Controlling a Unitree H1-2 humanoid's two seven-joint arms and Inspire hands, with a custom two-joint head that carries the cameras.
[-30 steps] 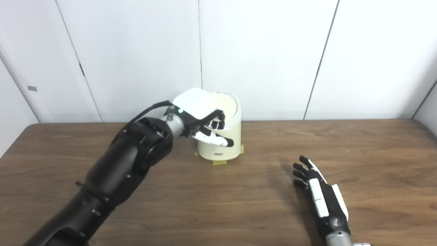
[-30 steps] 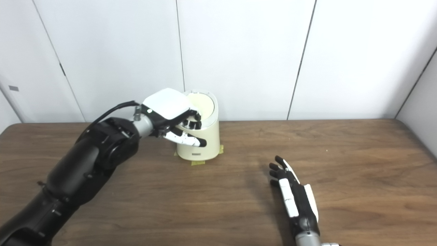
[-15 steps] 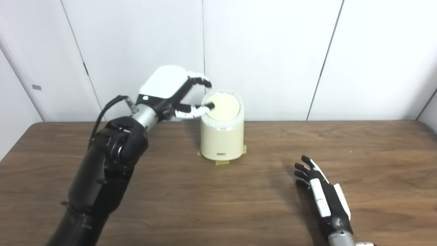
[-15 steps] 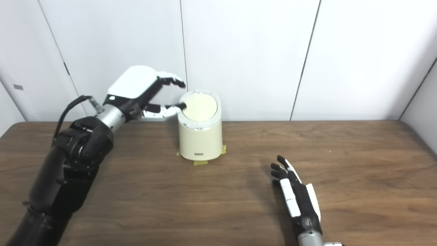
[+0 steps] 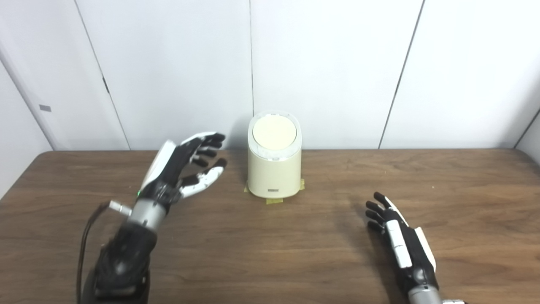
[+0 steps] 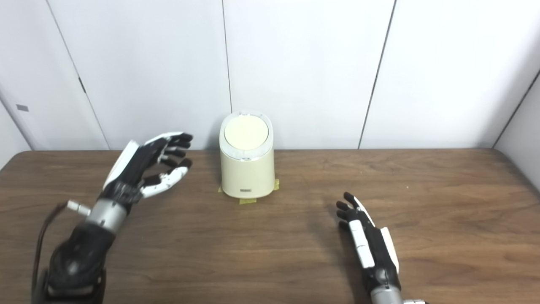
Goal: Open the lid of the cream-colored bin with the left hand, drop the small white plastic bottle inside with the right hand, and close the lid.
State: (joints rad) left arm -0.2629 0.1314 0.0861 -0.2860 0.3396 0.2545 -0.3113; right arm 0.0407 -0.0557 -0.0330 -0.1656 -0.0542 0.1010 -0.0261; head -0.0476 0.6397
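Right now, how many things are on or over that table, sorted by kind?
Bins: 1, the cream bin with its lid shut.
Hands: 2, the left hand and the right hand, both open.
Bottles: 0 in view.
Total: 3.

We see the black-and-white left hand withdrawn from the round cream lid, now spread beside the bin; the lid seems shut.

The cream-colored bin stands upright near the desk's far edge, its round lid shut and tilted toward the camera.
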